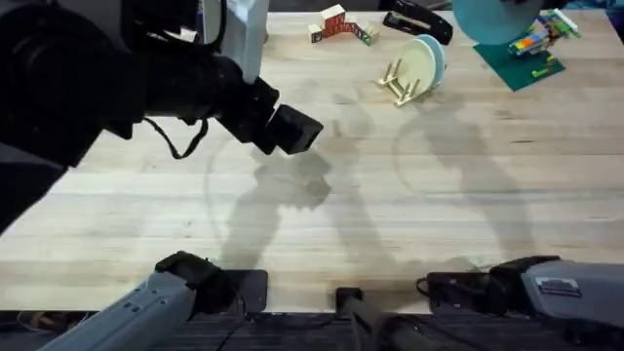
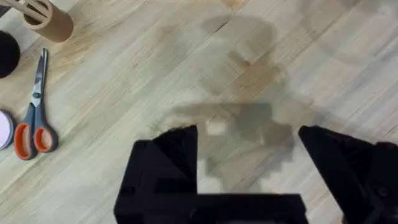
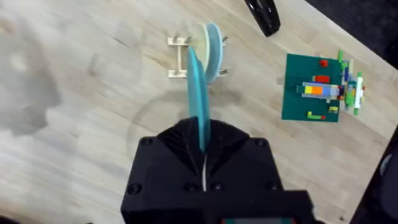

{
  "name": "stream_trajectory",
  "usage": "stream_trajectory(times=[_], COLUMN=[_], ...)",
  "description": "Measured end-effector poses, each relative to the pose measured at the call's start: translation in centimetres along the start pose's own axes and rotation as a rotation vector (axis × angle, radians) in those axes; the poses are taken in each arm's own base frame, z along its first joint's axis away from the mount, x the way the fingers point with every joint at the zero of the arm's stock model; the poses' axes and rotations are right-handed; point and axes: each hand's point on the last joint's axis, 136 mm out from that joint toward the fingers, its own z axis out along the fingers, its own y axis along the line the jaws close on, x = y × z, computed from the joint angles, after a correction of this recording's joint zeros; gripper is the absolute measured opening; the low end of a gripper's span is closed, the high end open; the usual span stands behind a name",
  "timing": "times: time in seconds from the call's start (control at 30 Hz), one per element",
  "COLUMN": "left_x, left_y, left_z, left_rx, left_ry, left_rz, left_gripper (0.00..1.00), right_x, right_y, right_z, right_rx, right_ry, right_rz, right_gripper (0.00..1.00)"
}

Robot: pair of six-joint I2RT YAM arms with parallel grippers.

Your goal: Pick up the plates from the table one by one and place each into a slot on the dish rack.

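My right gripper [image 3: 200,140] is shut on the rim of the turquoise plate [image 3: 198,99], which it holds edge-on in the air above the table [image 3: 74,124], short of the dish rack [image 3: 177,59]. From overhead, that plate [image 1: 492,19] shows large at the top right. The dish rack [image 1: 398,86] stands at the back of the table [image 1: 390,214] with the cream-yellow plate [image 1: 414,66] upright in a slot and a paler blue plate [image 1: 438,57] upright behind it. My left gripper [image 2: 249,146] hangs open over bare wood, holding nothing, and appears left of centre from overhead [image 1: 292,132].
Wooden block toys [image 1: 339,24] and a black stapler [image 1: 417,21] lie at the back edge. A green brick baseplate [image 1: 522,58] with a toy build sits right of the rack. Orange-handled scissors [image 2: 34,106] and a cardboard tube [image 2: 46,22] lie beyond my left gripper.
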Motion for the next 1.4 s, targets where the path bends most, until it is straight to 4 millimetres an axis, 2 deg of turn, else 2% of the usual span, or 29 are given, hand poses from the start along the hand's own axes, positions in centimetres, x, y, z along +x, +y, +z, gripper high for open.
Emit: stream_trajectory(times=[0.33, 0.57, 0.87, 1.07, 1.23, 1.4], left_x=[0.0, 0.0, 0.0, 0.0, 0.0, 0.0], left_y=[0.0, 0.0, 0.0, 0.0, 0.0, 0.0], left_z=[0.0, 0.0, 0.0, 0.0, 0.0, 0.0], left_rx=[0.000, 0.000, 0.000, 0.000, 0.000, 0.000], left_ry=[0.000, 0.000, 0.000, 0.000, 0.000, 0.000], left_rz=[0.000, 0.003, 0.003, 0.003, 0.003, 0.003], left_gripper=[0.994, 0.994, 0.993, 0.994, 0.993, 0.995], right_x=[-0.5, -0.8, -1.0, -1.1, -1.6, -1.4], right_y=[-3.3, -4.9, -5.0, -4.9, -3.8, -3.1], right_z=[2.9, 4.3, 6.7, 7.1, 7.3, 9.4], right_rx=[0.039, 0.060, 0.042, 0.032, -0.036, -0.088], right_ry=[0.038, 0.037, 0.069, 0.069, 0.046, 0.079], right_rz=[0.061, 0.084, 0.067, 0.067, 0.074, 0.090], right_gripper=[0.030, 0.030, 0.030, 0.030, 0.030, 0.030])
